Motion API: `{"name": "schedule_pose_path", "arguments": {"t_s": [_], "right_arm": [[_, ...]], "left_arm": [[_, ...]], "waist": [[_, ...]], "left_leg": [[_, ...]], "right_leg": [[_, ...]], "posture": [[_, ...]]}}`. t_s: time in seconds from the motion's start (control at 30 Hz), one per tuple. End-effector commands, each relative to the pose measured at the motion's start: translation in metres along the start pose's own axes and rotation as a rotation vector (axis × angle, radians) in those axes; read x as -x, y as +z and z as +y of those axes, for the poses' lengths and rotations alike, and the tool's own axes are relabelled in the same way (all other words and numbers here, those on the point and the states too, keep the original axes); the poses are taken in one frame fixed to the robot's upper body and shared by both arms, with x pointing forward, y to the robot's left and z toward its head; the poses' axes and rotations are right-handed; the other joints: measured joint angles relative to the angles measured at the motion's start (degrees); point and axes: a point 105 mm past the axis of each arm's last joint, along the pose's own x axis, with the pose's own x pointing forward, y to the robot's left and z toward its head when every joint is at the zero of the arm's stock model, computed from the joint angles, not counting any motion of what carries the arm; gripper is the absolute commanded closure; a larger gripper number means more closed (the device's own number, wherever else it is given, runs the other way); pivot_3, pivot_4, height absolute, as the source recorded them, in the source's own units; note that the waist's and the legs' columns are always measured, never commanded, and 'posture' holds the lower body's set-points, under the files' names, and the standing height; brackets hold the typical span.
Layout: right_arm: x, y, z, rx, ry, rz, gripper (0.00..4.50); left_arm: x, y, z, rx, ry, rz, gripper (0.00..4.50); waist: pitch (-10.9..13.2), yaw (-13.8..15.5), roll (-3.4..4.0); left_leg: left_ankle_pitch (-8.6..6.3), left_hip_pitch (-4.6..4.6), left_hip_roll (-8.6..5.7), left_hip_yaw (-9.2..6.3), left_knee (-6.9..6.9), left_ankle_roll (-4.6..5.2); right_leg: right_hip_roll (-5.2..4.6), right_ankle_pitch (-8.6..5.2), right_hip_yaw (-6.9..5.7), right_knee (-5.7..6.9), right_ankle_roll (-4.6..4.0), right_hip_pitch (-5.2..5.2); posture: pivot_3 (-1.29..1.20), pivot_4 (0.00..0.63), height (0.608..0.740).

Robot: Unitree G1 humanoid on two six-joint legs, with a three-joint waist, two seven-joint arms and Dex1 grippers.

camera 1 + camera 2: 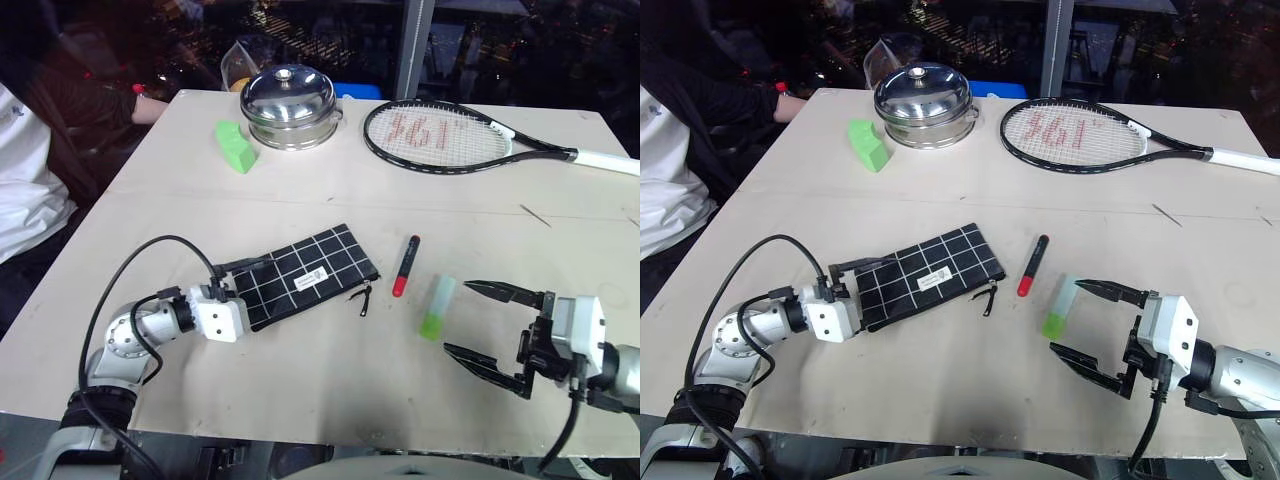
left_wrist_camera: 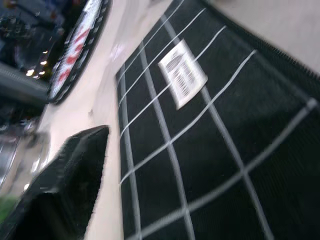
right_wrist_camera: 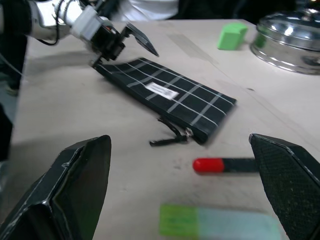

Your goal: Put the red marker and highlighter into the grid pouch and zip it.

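The grid pouch [image 1: 305, 272] lies flat in the middle of the table, black with white lines, its zipper pull cord [image 1: 364, 298] at its right end. My left gripper [image 1: 242, 280] is at the pouch's left end, open, with one finger [image 2: 65, 190] raised over the fabric. The red marker [image 1: 406, 266] lies just right of the pouch. Right of the marker lies the pale mint highlighter [image 1: 438, 306]. My right gripper [image 1: 490, 325] hovers open just right of the highlighter, holding nothing and pointing toward it.
A green wedge block [image 1: 236, 146], a steel pot with lid [image 1: 290, 105] and a tennis racket [image 1: 450, 135] lie at the table's far side. A person in white [image 1: 25, 160] sits at the left edge.
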Motion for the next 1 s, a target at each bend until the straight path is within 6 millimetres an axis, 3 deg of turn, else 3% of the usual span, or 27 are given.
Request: {"name": "schedule_pose_path", "arguments": {"t_s": [0.03, 0.23, 0.47, 0.6, 0.7, 0.97, 1.0], "right_arm": [[-0.01, 0.002, -0.003, 0.042, -0.07, 0.019, 0.0], [-0.024, -0.01, -0.007, 0.044, -0.159, 0.161, 0.0], [-0.056, -0.023, -0.015, -0.309, -0.137, 0.218, 0.0], [-0.081, -0.028, -0.021, -0.419, -0.124, 0.241, 0.0], [-0.102, -0.032, -0.037, -0.545, -0.185, 0.245, 0.0], [-0.135, -0.032, -0.055, -0.586, -0.211, 0.258, 0.0], [-0.139, -0.033, -0.058, -0.581, -0.22, 0.257, 0.53]], "left_arm": [[-0.018, 0.01, 0.0, 0.095, 0.003, -0.048, 2.01], [-0.022, 0.024, 0.014, 0.207, 0.052, -0.075, 4.47], [-0.015, 0.026, 0.027, 0.326, 0.105, -0.071, 4.47], [-0.015, 0.031, 0.026, 0.356, 0.1, -0.081, 4.47], [-0.015, 0.035, 0.024, 0.369, 0.106, -0.087, 4.47], [-0.015, 0.045, 0.016, 0.382, 0.109, -0.103, 4.47], [-0.015, 0.047, 0.014, 0.379, 0.102, -0.107, 4.5]], "waist": [[0.0, -0.22, 0.0], [-0.01, -0.66, -0.04], [-0.01, -0.96, -0.07], [0.0, -0.93, -0.07], [-0.01, -1.23, -0.08], [0.0, -1.86, -0.06], [0.0, -2.01, -0.06]], "left_leg": [[0.0, 0.0, 0.0, -0.01, 0.01, 0.0], [0.0, -0.02, 0.01, -0.05, 0.07, 0.0], [0.02, 0.0, 0.07, -0.13, 0.07, -0.03], [0.02, -0.04, 0.06, -0.15, 0.06, -0.03], [0.02, -0.05, 0.06, -0.14, 0.05, -0.03], [0.02, -0.1, 0.02, -0.11, 0.04, -0.03], [0.02, -0.09, 0.02, -0.12, 0.04, -0.03]], "right_leg": [[0.0, -0.01, -0.01, 0.02, 0.02, 0.0], [0.03, -0.02, 0.0, 0.03, 0.02, 0.01], [0.12, -0.03, 0.0, 0.06, -0.02, 0.0], [0.13, 0.11, 0.0, 0.04, -0.23, 0.0], [0.12, 0.12, 0.0, 0.05, -0.22, -0.01], [0.1, 0.18, -0.02, 0.05, -0.14, -0.02], [0.1, 0.18, -0.02, 0.05, -0.14, -0.02]], "posture": [[0.0, 0.15, 0.74], [0.0, 0.15, 0.74], [0.0, 0.15, 0.74], [0.0, 0.15, 0.74], [0.0, 0.15, 0.74], [0.0, 0.15, 0.74], [0.0, 0.15, 0.74]]}}
